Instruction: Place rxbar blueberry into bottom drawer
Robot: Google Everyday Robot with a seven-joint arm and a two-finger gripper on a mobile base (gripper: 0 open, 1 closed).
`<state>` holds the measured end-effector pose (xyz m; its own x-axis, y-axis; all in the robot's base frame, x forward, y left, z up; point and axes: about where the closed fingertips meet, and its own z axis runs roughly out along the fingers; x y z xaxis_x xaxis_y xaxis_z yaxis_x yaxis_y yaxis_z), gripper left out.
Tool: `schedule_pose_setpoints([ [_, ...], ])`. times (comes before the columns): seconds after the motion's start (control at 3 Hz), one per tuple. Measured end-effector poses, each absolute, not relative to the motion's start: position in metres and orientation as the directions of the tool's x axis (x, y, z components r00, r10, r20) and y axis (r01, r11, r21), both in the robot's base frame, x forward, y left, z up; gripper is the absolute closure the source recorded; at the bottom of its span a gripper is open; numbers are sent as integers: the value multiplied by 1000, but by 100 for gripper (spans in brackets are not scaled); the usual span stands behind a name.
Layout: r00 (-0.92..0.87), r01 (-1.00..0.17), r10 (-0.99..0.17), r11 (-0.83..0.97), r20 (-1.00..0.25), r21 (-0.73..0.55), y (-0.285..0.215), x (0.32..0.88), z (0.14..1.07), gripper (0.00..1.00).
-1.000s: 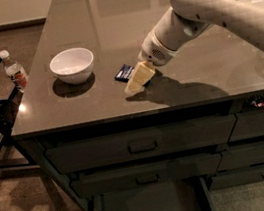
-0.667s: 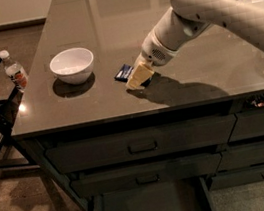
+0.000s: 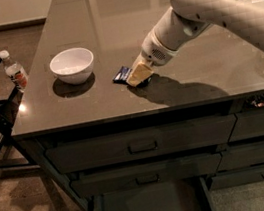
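The rxbar blueberry (image 3: 122,73) is a small dark blue bar lying flat on the grey countertop (image 3: 95,98), right of the white bowl (image 3: 72,65). My gripper (image 3: 138,75), with tan fingers, is down on the counter at the bar's right end, partly covering it. The white arm reaches in from the upper right. The bottom drawer (image 3: 150,210) is pulled open below the counter front, its flat tray bare.
A small bottle (image 3: 15,72) stands beside a dark side table at the left. Two shut drawers with handles (image 3: 143,146) sit above the open one. More drawers are at the right.
My gripper has hardly moved, still over the bar's right end. The bar has shifted slightly left and toward the front; the bowl has not moved.
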<state>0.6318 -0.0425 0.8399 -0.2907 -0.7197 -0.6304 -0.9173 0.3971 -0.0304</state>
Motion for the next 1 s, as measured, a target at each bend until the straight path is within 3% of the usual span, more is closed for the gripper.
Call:
schedule_pose_setpoints([
  [0.33, -291, -917, -720, 397, -630, -30, -42, 632, 840, 100],
  [1.0, -270, -926, -730, 376, -628, -39, -38, 630, 844, 100],
])
